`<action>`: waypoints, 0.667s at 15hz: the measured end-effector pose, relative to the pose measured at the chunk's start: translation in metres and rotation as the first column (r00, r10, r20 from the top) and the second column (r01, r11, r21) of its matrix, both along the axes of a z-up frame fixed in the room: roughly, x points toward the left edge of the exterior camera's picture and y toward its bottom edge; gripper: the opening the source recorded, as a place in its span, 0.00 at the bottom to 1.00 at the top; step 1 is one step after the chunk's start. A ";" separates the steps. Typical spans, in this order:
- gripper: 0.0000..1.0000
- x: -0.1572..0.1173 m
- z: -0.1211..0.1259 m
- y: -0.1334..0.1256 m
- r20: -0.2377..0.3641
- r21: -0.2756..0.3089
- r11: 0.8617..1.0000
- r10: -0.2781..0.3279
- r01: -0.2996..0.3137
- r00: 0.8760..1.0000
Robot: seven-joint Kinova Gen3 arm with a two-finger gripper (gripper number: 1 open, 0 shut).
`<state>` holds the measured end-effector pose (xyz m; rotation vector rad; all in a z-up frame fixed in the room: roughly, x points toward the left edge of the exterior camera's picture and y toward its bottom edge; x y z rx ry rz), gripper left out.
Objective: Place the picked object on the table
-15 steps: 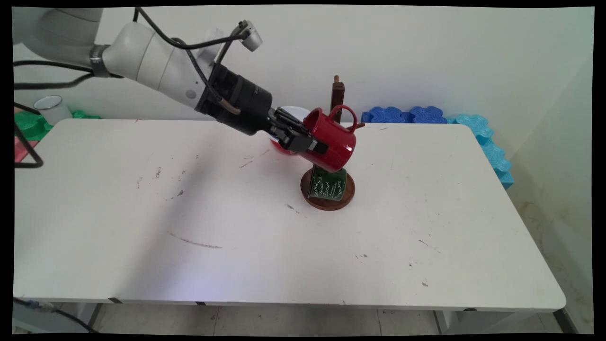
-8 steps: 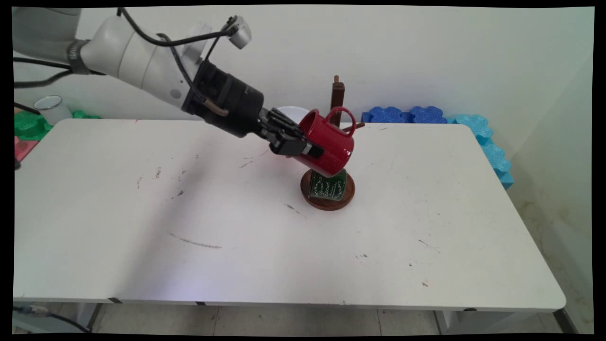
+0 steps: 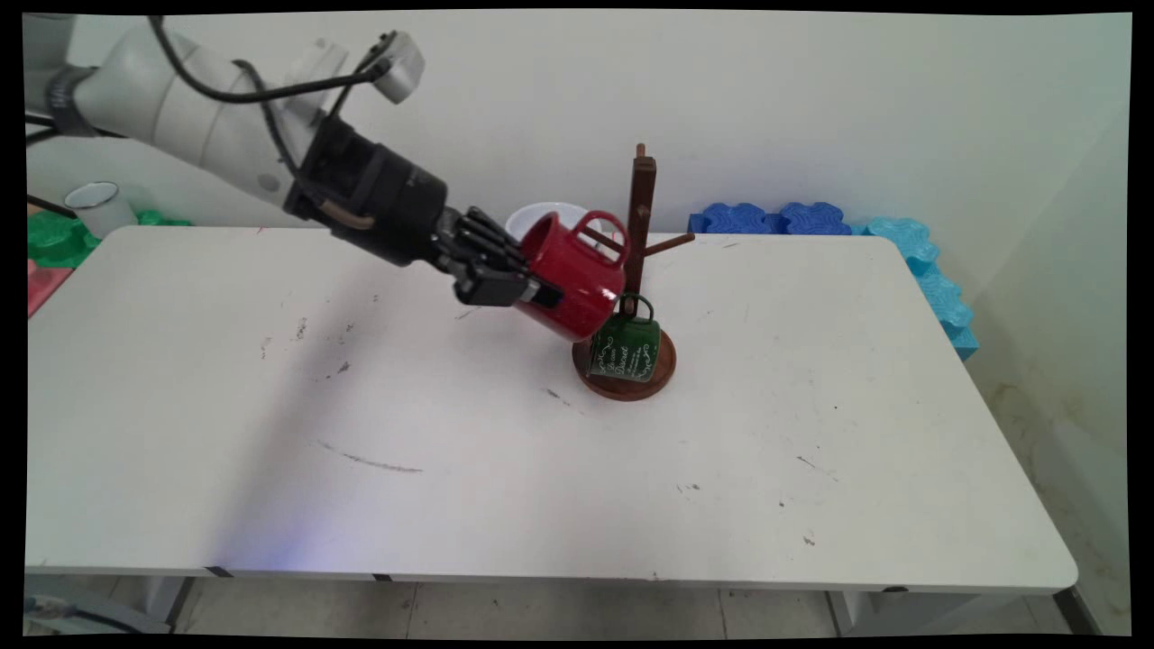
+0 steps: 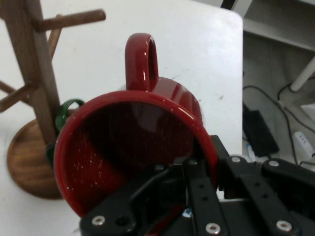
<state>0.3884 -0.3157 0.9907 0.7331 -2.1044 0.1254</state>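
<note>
The red mug [image 3: 570, 284] hung tilted above the table [image 3: 451, 433], pinched by its rim, one finger inside, in the closed gripper [image 3: 530, 290]. Just beyond it stood the wooden mug tree [image 3: 641, 234], a green mug [image 3: 627, 347] at its base.

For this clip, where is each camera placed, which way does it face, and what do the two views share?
Main view: fixed above the table's near side, looking down across the white table toward the wall; it shows the white arm and its tool clamped on the red mug, beside the wooden mug tree with a green mug hanging low on it.
Hand view: mounted on the hand, looking along the tool into the red mug's mouth; only the black linkage and fingers show.
Shared: red mug, mug tree, green mug, table.
</note>
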 end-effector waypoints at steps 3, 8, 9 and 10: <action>0.00 0.017 -0.001 0.007 0.041 -0.015 1.000 -0.004 0.005 0.999; 0.00 0.046 -0.004 0.011 0.118 -0.046 0.999 -0.001 0.007 0.993; 0.00 0.051 -0.006 0.010 0.136 -0.053 0.999 0.001 0.006 0.991; 0.00 0.058 -0.007 0.009 0.160 -0.064 0.998 0.003 0.007 0.987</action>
